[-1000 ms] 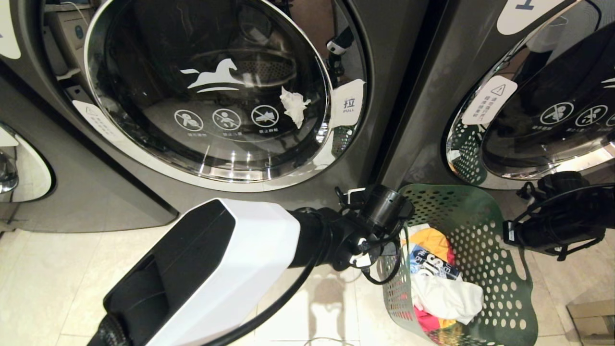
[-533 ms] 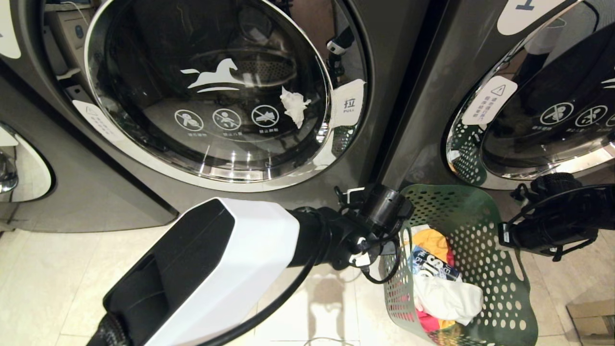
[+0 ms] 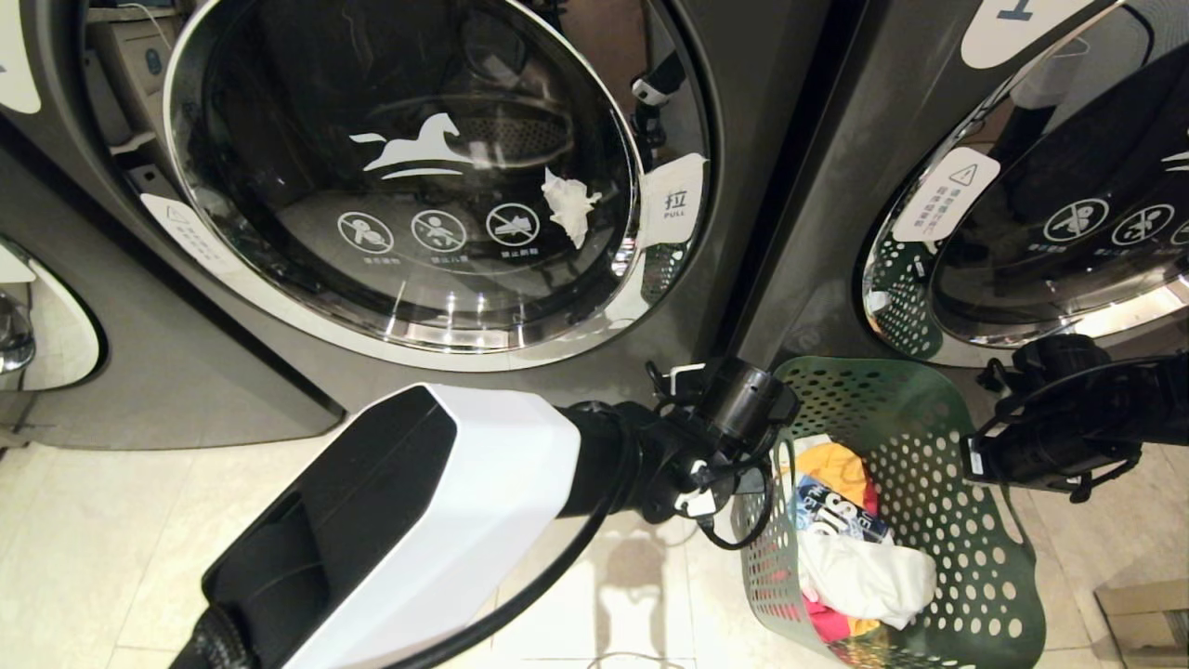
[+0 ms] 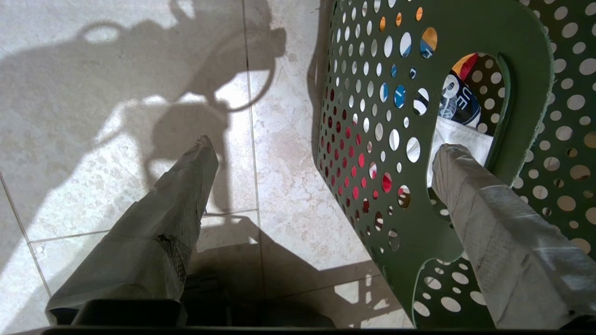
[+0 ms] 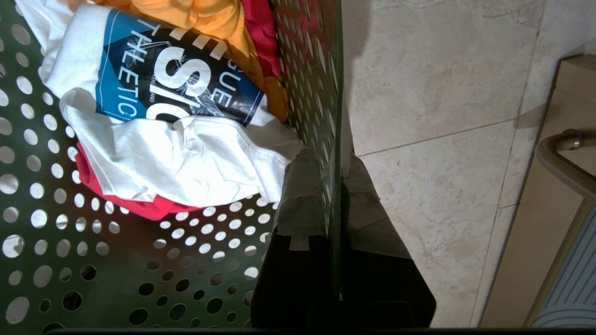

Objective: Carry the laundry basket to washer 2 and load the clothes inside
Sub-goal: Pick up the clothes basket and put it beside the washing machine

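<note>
The green laundry basket (image 3: 938,437) stands on the tiled floor in front of the gap between two washers. The clothes (image 3: 859,557) lie inside it, a white printed garment (image 5: 181,153) over yellow-orange and red ones. My right gripper (image 5: 333,163) is shut on the basket's right wall, one finger inside and one outside. My left gripper (image 4: 321,149) is open astride the basket's left wall (image 4: 372,139). One of its fingers (image 4: 186,186) is over the floor and the other is at the handle cut-out. Washer 2 (image 3: 409,177) fills the left of the head view, its round door closed.
The washer labelled 1 (image 3: 1068,232) stands to the right behind the basket. A crumpled white scrap (image 3: 568,206) and a pull tag (image 3: 676,200) sit on washer 2's door. A cardboard box (image 3: 1147,618) lies at the floor's right edge. A cabinet with a metal handle (image 5: 563,153) is beside the basket.
My right arm has drifted slightly left and down while keeping its hold on the basket wall. The left arm and the clothes have stayed put.
</note>
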Tool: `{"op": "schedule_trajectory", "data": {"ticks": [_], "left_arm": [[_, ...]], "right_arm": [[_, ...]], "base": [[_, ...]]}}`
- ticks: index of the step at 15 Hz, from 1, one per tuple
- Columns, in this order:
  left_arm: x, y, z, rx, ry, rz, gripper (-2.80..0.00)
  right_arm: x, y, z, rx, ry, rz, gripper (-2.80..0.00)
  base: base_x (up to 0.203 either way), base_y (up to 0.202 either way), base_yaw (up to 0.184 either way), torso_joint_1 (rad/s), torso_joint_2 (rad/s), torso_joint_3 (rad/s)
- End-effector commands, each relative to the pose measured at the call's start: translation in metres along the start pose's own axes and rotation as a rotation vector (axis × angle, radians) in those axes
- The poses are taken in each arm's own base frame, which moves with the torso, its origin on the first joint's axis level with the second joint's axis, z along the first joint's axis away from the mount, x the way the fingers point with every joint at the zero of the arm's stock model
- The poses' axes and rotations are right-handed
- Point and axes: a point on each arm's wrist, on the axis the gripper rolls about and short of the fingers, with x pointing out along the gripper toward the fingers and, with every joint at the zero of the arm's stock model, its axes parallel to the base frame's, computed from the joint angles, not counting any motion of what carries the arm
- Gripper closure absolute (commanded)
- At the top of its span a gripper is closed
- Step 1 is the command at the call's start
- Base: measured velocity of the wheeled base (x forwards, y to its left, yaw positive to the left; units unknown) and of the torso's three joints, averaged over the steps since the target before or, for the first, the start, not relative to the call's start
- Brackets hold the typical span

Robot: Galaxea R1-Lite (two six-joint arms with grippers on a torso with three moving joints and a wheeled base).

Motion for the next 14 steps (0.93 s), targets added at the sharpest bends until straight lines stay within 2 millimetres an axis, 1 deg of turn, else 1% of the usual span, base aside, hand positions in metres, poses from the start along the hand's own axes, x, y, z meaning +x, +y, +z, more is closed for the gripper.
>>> {"op": "schedule_trajectory", "data": {"ticks": [1,2,3,5,8,10,11,14], "left_arm": [[0.002,0.000,-0.002,-0.001,0.004,0.005,-2.80],[0.002,0.001,-0.002,-0.001,0.006,0.007,-2.80],[0.002,0.001,-0.002,-0.001,0.006,0.007,-2.80],[0.002,0.001,-0.002,-0.002,0.005,0.007,-2.80],[-0.001,0.000,0.000,-0.003,0.000,0.003,-2.80],[-0.004,0.000,0.003,-0.005,-0.005,-0.001,-2.80],[-0.010,-0.001,0.009,-0.010,-0.016,-0.009,-2.80],[-0.018,0.000,0.017,-0.019,-0.033,-0.015,-2.80]], "right_arm": [[0.002,0.000,-0.001,0.000,0.006,-0.001,0.00],[0.002,0.000,-0.001,0.000,0.006,0.000,0.00],[0.002,0.000,-0.001,-0.001,0.007,0.000,-2.80],[0.003,0.001,-0.001,0.000,0.009,0.000,-2.80],[-0.002,0.004,0.000,-0.005,-0.001,0.007,-2.80],[-0.014,0.004,0.001,-0.004,-0.024,0.009,-2.80],[-0.026,0.004,0.001,-0.006,-0.041,0.010,-2.80],[-0.058,0.004,-0.008,-0.011,-0.070,0.011,-2.80]], "base": [[0.000,0.000,0.000,0.000,0.00,0.000],[0.000,0.000,0.000,0.000,0.00,0.000],[0.000,0.000,0.000,0.000,0.00,0.000],[0.000,0.000,0.000,0.000,0.00,0.000],[0.000,0.000,0.000,0.000,0.00,0.000],[0.000,0.000,0.000,0.000,0.00,0.000],[0.000,0.000,0.000,0.000,0.00,0.000],[0.000,0.000,0.000,0.000,0.00,0.000]]}}
